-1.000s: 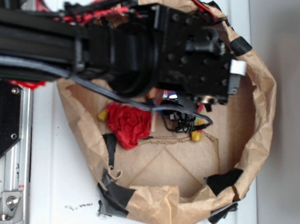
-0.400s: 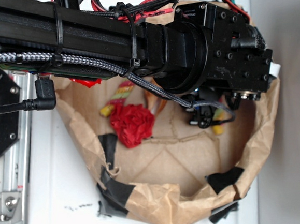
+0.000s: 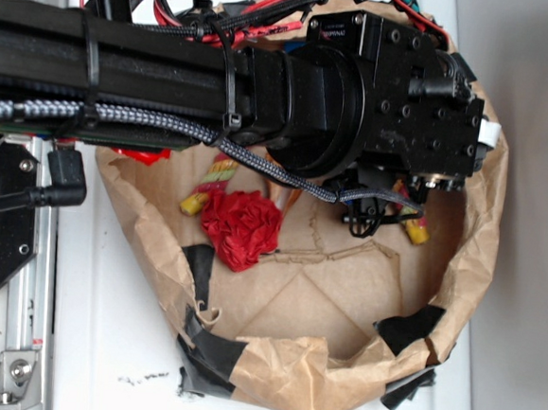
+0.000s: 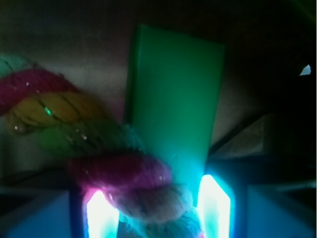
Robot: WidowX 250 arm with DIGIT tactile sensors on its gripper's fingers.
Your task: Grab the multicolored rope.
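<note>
The black arm (image 3: 170,73) reaches across from the left over a crumpled brown paper bag (image 3: 326,390) that lies on the white worktop (image 3: 111,344), its rim patched with black tape (image 3: 210,352). The gripper (image 3: 378,211) hangs down inside the bag, mostly hidden under the arm's wrist block in the exterior view.

The multicolored rope (image 3: 209,183) lies on the bag's floor. One yellow end shows at the left, just beside the red ruffled ball (image 3: 242,227); the cord then passes under the arm, and another yellow end (image 3: 415,229) shows to the right of the gripper.

In the wrist view the rope (image 4: 99,148) runs in from the upper left, its red, yellow and light-green strands twisting down between the two glowing fingers (image 4: 214,206). The fingers sit on either side of the cord with it filling the gap, so the gripper appears to be gripping the rope, though the dim light makes contact hard to confirm. A flat green slab (image 4: 173,109) stands behind the rope.

A black-and-white braided cable (image 3: 120,115) runs along the arm.
</note>
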